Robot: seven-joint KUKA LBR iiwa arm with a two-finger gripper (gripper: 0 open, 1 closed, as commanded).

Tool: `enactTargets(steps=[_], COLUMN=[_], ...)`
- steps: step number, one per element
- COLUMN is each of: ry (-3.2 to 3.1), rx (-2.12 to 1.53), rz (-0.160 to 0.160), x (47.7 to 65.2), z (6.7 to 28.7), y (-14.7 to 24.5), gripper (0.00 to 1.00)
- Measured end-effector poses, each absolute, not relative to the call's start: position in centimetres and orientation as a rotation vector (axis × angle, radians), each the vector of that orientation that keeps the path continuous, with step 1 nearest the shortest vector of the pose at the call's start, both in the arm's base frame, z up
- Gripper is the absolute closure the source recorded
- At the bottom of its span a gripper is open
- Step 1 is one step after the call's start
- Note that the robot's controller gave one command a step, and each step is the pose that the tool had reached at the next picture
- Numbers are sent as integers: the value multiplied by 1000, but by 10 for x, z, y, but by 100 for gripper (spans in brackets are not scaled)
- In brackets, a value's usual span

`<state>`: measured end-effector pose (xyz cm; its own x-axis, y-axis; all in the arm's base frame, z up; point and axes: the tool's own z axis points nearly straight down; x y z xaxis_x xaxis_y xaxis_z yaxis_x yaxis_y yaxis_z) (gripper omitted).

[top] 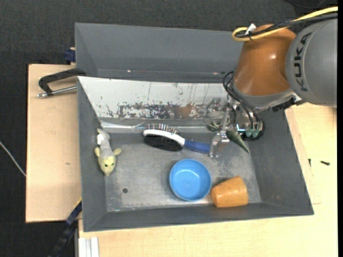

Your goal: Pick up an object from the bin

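Closest to the camera is the robot itself. The orange cover (262, 63) on its wrist stands high at the right side, above the bin (134, 47), and below it hangs the gripper (220, 141). The gripper is low in the right part of the bin, near the back wall, just at the free end of the blue handle of a hairbrush (166, 140). I cannot say whether it touches the handle. I also cannot tell whether the gripper is open or closed, because cables and metal parts crowd this place. Nothing can be seen held in it.

The hairbrush lies flat along the foot of the back wall, with its white and black head to the left and its handle pointing right toward the gripper. I judge that this brush is the thing closest to being picked. The thin handle looks easier to take than the broad head, which may be why the gripper stands at this end.

Toward the front wall a blue bowl (189, 180) sits upright with its open side up. An orange cup (230, 192) lies on its side just beside it on the right, and the two seem to touch. Both are apart from the gripper. A small yellow and white plush toy (106, 155) lies alone by the left wall, well apart from everything. The things are spread out, not heaped, so one could be taken without disturbing another. The pick is not yet done, since every thing rests on the floor.
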<state>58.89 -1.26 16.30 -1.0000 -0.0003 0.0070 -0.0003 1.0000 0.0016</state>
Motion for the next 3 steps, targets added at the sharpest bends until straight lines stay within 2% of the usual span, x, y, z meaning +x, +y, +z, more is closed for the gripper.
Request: enactTargets(steps=[1, 2, 3], ry=[-3135, -3143, -3152], rx=[27, 27, 159], rz=[-1, -1, 1], x=[589, 592, 591], z=[77, 82, 240], y=[-7, -7, -10], gripper=[0, 100, 100])
